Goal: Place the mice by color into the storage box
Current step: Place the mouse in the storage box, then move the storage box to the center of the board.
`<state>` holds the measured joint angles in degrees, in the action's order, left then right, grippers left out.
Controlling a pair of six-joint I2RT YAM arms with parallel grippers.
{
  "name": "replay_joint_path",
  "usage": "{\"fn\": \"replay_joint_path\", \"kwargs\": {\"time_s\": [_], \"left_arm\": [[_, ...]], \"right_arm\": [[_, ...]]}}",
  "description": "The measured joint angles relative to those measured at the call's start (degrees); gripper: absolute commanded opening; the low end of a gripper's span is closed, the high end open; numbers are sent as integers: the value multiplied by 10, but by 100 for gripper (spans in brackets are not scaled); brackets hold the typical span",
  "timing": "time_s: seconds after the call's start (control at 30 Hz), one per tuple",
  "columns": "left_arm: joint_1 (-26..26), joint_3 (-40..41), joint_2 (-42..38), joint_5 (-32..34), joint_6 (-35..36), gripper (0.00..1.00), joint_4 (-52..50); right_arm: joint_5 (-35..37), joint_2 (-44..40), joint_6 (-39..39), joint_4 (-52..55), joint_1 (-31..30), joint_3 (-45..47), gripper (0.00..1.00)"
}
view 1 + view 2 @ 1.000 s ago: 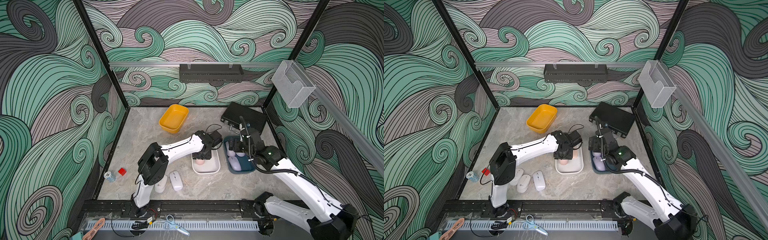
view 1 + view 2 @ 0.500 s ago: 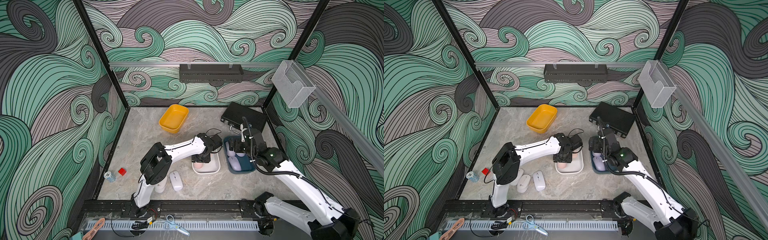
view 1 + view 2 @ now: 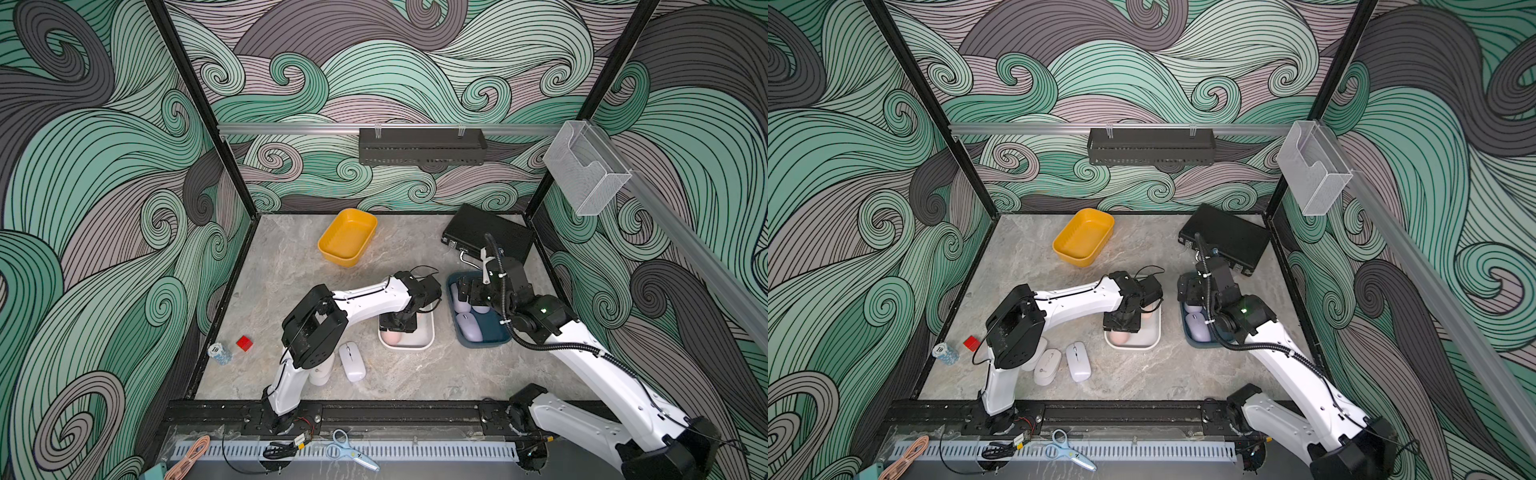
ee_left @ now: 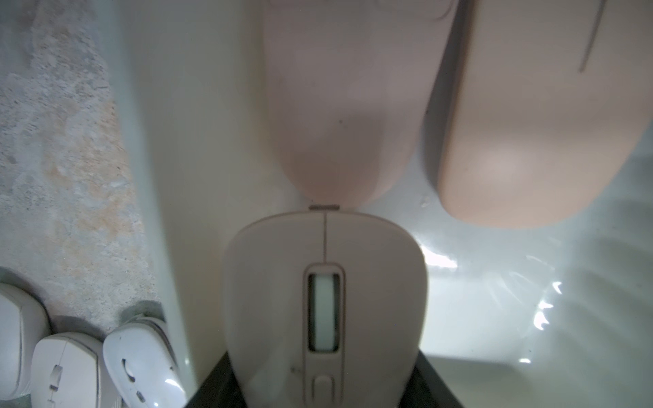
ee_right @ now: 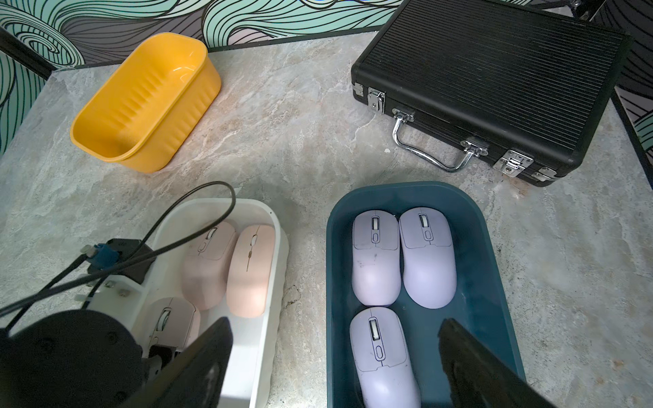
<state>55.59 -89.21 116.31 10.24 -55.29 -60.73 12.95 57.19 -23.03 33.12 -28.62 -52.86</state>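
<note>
Left end effector [image 3: 397, 323], pinching the third pink mouse [image 4: 325, 300], has lowered it into the white bin [image 5: 254, 353] beside two others; release is judged next. Right end effector [image 5: 335, 323] hangs spread over three lavender mice [image 5: 376, 258] in the blue bin [image 5: 494, 282]. Off-white mice [image 3: 1077, 361] await on the desk [image 3: 415, 382].
</note>
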Motion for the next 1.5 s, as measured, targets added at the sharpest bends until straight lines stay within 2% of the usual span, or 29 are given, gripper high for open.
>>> {"fn": "replay_joint_path", "kwargs": {"time_s": [0.43, 0.77, 1.0, 1.13, 1.23, 1.3, 1.5], "left_arm": [[0, 12, 15, -23, 1, 58, 10], [0, 11, 15, -31, 10, 66, 5], [0, -34, 13, -28, 35, 67, -28], [-5, -78, -12, -10, 60, 67, -51], [-26, -88, -68, -2, 84, 67, -53], [-58, -87, -113, 2, 102, 67, -51], [-217, -60, -230, 14, 167, 67, -13]], "right_arm": [[-4, 0, 0, 0, 0, 0, 91], [-10, 0, 0, 0, 2, 0, 91], [-14, 0, 1, 1, 2, 0, 87], [-30, 2, 4, 4, 3, -2, 80], [-55, 14, 9, 12, 3, -12, 72], [-72, 27, 12, 16, 2, -18, 66], [-107, 87, 23, 52, -20, -37, 38]]}}
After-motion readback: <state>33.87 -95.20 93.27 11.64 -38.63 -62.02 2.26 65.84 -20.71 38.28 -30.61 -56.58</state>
